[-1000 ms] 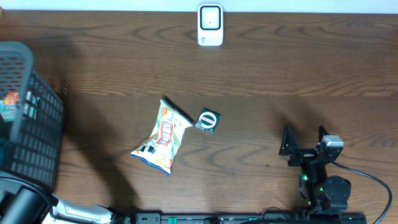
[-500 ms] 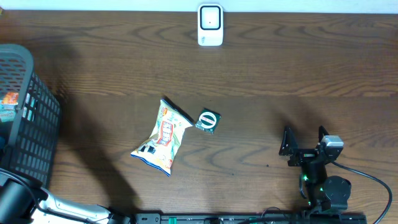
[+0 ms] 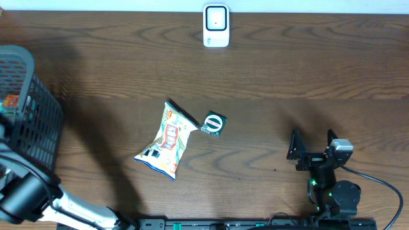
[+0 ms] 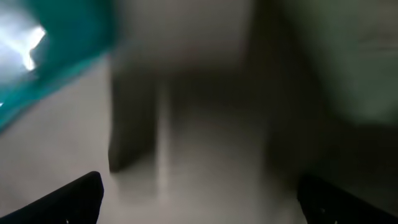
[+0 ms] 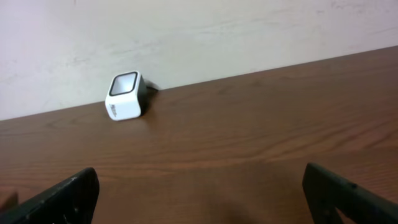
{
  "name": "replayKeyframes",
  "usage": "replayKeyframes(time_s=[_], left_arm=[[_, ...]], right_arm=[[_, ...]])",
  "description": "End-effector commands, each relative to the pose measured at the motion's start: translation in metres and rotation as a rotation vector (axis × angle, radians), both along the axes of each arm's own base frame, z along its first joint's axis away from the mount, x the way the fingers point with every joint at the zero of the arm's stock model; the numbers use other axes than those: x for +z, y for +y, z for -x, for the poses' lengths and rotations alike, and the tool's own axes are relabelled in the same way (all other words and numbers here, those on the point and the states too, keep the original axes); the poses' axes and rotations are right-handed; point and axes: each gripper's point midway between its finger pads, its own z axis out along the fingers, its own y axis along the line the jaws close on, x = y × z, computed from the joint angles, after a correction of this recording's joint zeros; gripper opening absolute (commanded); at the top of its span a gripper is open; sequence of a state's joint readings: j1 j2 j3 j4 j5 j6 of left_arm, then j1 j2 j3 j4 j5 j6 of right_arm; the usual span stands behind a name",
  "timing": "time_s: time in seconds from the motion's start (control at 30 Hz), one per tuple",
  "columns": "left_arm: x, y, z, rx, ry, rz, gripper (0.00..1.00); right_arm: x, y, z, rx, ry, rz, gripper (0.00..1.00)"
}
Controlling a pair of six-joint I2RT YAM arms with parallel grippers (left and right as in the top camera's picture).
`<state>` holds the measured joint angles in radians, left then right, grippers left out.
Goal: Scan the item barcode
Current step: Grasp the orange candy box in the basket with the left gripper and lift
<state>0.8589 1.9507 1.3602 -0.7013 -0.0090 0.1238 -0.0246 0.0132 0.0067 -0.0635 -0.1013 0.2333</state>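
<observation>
Overhead, the right jaws stood released near the bench's [image 3: 287, 76] near edge, the two black fingers [image 3: 294, 148] wide apart with nothing between them, and a black cable [image 3: 377, 182] trailed off behind them. The snack bag [image 3: 166, 140] lay flat on the bench well to the left of the right jaws and a little ahead of them. A small green packet [image 3: 213, 123] lay just beside the bag's far corner, on the side nearer those jaws. The white scanner [image 3: 216, 25] stood far ahead of the right jaws and off to their left, at the bench's far edge. A black mesh basket [image 3: 32, 128] sat at the far left, well apart from the right jaws, with something orange [image 3: 11, 100] showing inside it. The left arm [image 3: 25, 195] reached into the basket, and the left jaws could not be made out in this view.

Left wrist view was heavily blurred. The two dark fingers [image 4: 74, 199] showed at the lower corners, far apart with nothing gripped between them, so the left jaws were released. A teal shape [image 4: 50, 50] sat ahead and to the left of them. The rest was grey with dark upright bands that I could not identify, and no task item could be recognised.

Right wrist view showed the fingers [image 5: 62, 199] at both lower corners, spread wide and empty. The scanner [image 5: 125, 96] stood ahead and to the left of them on the bench [image 5: 249, 137], against a pale wall [image 5: 249, 31], its window tilted upward. Neither the bag nor the packet appeared in this view.
</observation>
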Motion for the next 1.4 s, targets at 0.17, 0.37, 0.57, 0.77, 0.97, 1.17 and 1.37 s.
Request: replayKeyframes(time_s=[0.17,0.37,0.57,0.77,0.97,1.17,1.37], left_arm=[[0.031,0.009,-0.050,0.039,-0.194,-0.133,0.98],[0.046,0.024,-0.076,0.019,-0.297,-0.213,0.98],[0.057,0.026,-0.100,-0.033,-0.408,-0.228,0.98],[0.057,0.035,-0.109,-0.037,-0.439,-0.259,0.98],[0.046,0.034,-0.114,-0.176,-0.408,-0.278,0.98],[0.032,0.034,-0.114,-0.197,-0.384,-0.268,0.91],[0.005,0.031,-0.111,-0.194,-0.347,-0.222,0.91]], right_arm=[[-0.001,0.002,0.000,0.012,0.003,0.002,0.99],[-0.001,0.002,0.000,0.012,0.003,0.002,0.99],[-0.001,0.002,0.000,0.012,0.003,0.002,0.99],[-0.001,0.002,0.000,0.012,0.003,0.002,0.99],[-0.001,0.002,0.000,0.012,0.003,0.002,0.99],[-0.001,0.002,0.000,0.012,0.003,0.002,0.99],[-0.001,0.002,0.000,0.012,0.003,0.002,0.99]])
